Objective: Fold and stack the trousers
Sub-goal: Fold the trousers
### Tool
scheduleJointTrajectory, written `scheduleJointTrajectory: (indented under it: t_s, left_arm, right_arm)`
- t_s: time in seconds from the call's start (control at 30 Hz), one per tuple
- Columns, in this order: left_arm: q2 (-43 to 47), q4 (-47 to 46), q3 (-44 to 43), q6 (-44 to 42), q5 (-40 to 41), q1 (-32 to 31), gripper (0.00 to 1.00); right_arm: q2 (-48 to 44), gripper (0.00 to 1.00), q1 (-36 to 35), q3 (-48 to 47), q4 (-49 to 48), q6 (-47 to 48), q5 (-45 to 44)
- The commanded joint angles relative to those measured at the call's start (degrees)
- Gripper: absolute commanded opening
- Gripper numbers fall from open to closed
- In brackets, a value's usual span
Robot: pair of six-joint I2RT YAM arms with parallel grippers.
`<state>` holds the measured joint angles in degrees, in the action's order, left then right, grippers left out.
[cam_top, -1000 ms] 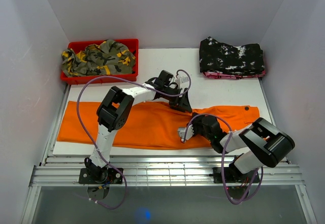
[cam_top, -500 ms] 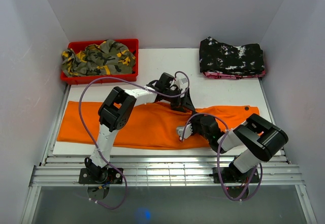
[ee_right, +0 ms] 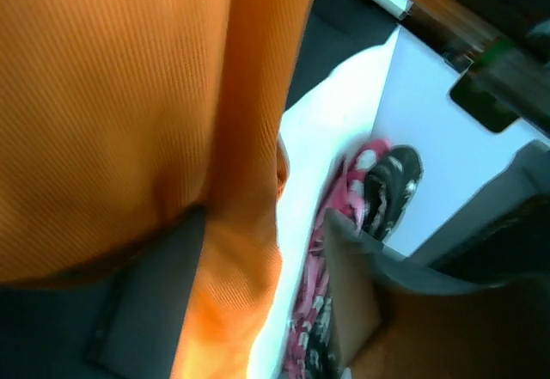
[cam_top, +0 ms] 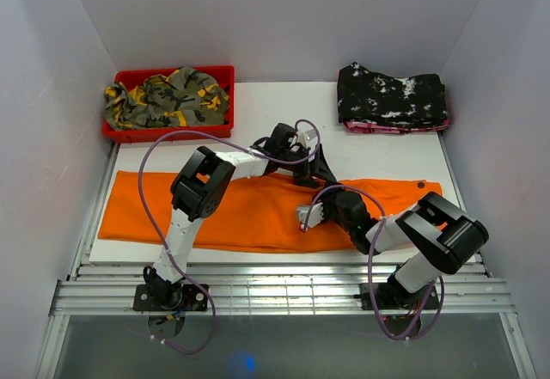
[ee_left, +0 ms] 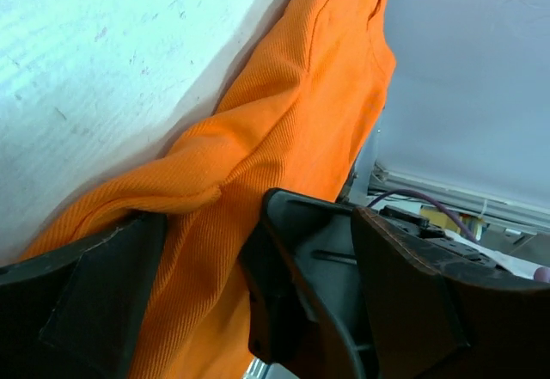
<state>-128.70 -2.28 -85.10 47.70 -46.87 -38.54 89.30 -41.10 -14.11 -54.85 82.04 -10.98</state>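
Note:
The orange trousers (cam_top: 241, 211) lie stretched left to right across the white table (cam_top: 284, 108). My left gripper (cam_top: 320, 173) is low at their far edge near the middle and my right gripper (cam_top: 308, 216) is just in front of it, over the cloth. In the left wrist view the left gripper (ee_left: 258, 224) stands wide open, with a ridge of the trousers (ee_left: 284, 121) running between its fingers (ee_left: 86, 310). In the right wrist view the right gripper (ee_right: 262, 233) is open too, a fold of the trousers (ee_right: 129, 95) lying loose between its jaws.
A red bin (cam_top: 172, 72) at the back left holds a camouflage garment (cam_top: 168, 95). A black white-speckled garment (cam_top: 391, 95) lies folded at the back right, also seen in the right wrist view (ee_right: 378, 190). White walls enclose the table on three sides.
My right gripper has opened and let go of the orange cloth it was shut on. My left gripper has opened wider. It has edged slightly to the right, and my right gripper slightly towards the back.

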Motion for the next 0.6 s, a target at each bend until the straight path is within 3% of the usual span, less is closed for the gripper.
scheduleJointTrajectory:
  t_s: [0.0,0.1,0.17,0.27,0.3,0.4,0.47,0.57]
  left_arm:
    - [0.03,-5.71,0.81,3.71,-1.03,-0.48,0.98]
    - [0.12,-6.59,1.25,4.15,-1.20,0.92,0.98]
    - [0.21,-6.59,1.34,3.89,-1.20,1.72,0.98]
    - [0.12,-7.12,1.34,3.89,-1.64,2.07,0.98]
    - [0.12,-7.73,1.43,4.15,-1.90,2.07,0.98]
    - [0.12,-9.58,1.78,4.94,-2.35,1.98,0.96]
    - [0.03,-10.02,2.04,5.38,-2.00,1.72,0.96]
    - [-0.06,-10.28,2.48,5.82,-1.38,1.28,0.96]
  right_arm:
    - [-3.59,0.71,-0.30,-1.11,0.70,-1.35,-2.55]
    - [-9.30,0.91,-0.03,1.09,4.47,-2.58,-2.38]
    - [-14.99,0.90,-0.12,1.72,9.21,-5.47,-2.38]
    - [-22.73,0.68,0.58,1.72,20.53,-8.38,-0.10]
    - [-24.33,0.43,0.85,1.72,27.36,-9.95,2.61]
    - [-25.84,0.16,1.11,2.85,34.36,-10.67,5.44]
    - [-22.79,0.08,1.20,2.34,37.97,-12.50,5.10]
    - [-17.52,0.08,2.08,-0.38,42.54,-13.92,6.06]
